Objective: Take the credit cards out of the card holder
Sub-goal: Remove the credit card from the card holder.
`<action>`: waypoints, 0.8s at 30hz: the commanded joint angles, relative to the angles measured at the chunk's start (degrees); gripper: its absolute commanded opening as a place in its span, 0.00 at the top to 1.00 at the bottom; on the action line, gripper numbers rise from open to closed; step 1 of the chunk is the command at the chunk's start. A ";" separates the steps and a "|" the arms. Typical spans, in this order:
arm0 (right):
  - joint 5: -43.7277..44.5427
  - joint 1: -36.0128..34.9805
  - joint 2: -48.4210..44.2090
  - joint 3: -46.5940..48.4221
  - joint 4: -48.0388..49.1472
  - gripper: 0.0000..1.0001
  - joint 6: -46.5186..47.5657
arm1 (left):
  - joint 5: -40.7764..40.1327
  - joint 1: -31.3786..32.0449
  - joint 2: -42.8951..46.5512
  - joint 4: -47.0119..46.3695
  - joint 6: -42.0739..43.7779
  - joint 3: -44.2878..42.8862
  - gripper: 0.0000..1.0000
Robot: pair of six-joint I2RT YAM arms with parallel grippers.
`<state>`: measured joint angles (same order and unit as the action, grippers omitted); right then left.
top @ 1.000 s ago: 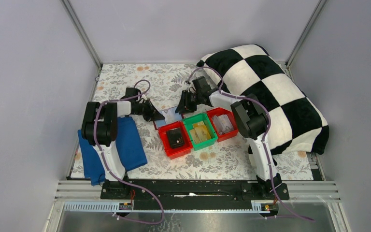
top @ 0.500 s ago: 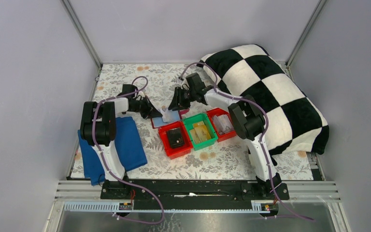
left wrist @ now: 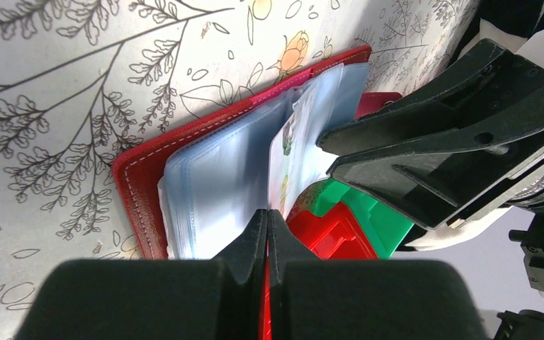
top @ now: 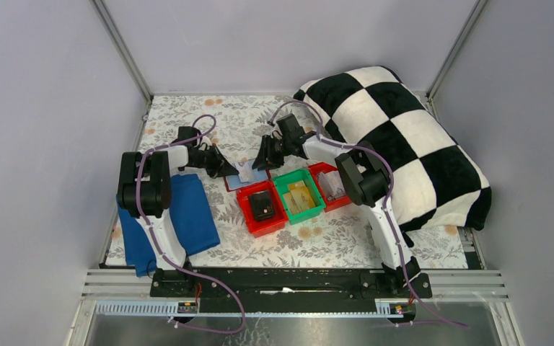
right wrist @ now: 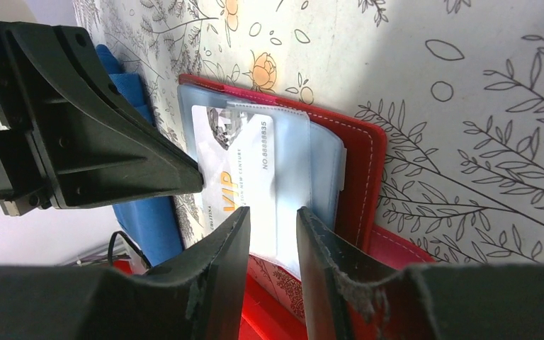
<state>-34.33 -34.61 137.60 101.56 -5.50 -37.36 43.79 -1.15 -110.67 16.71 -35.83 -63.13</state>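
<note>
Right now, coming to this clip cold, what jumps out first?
A black-and-white checkered blanket heaped at the table's far right catches the eye first. At the centre, the left gripper and right gripper flank the open red card holder, a white VIP card showing in its pale blue sleeves. Nearer the arms sits a row of bins: red, green, red.

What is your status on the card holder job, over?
Left gripper shut, tips at the card holder sleeves. Right gripper open, jaws astride a credit card partly in its pocket. Holder lies open. Nothing in the way.
</note>
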 commanded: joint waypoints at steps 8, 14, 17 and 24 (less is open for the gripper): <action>2.77 0.57 -1.20 -2.34 -0.88 0.61 0.37 | -3.23 -1.53 2.53 6.29 5.24 -1.10 1.00; 1.94 0.54 -0.90 -1.19 -1.22 0.61 0.76 | -3.45 -2.90 5.13 8.19 6.83 -1.08 1.00; 1.45 0.47 -1.94 -1.75 -0.89 0.60 1.16 | -3.37 -3.28 5.81 8.18 7.02 -1.12 1.00; -0.06 0.37 -4.82 -1.88 0.80 0.59 1.23 | -2.16 -3.19 5.46 7.60 6.40 -1.85 1.00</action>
<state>-34.48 -34.39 136.05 99.13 -3.62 -37.71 41.32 -4.10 -107.28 24.45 -30.33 -63.22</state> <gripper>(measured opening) 0.413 0.005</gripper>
